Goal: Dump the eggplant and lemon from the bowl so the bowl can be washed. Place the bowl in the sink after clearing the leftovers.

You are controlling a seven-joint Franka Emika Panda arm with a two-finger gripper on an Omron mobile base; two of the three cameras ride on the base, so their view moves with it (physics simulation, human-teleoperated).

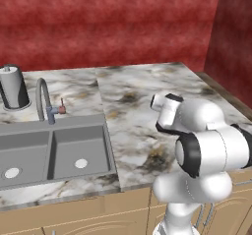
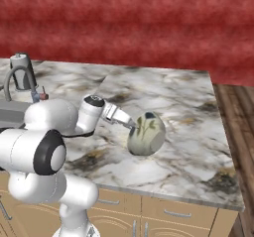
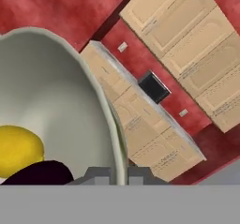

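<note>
Bowl [image 2: 147, 133] tipped on edge above table [image 2: 188, 112] | jaws pinching its rim | lemon [image 3: 18, 149], eggplant [image 3: 42, 174] inside | we advise tilting further, grip firm, before the sink [image 1: 54, 153].

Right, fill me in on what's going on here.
The robot arm's pincer is clamped on the rim of the bowl and holds it tipped on edge above the marble counter. The lemon and eggplant are still inside. The sink sits off to the left.
</note>
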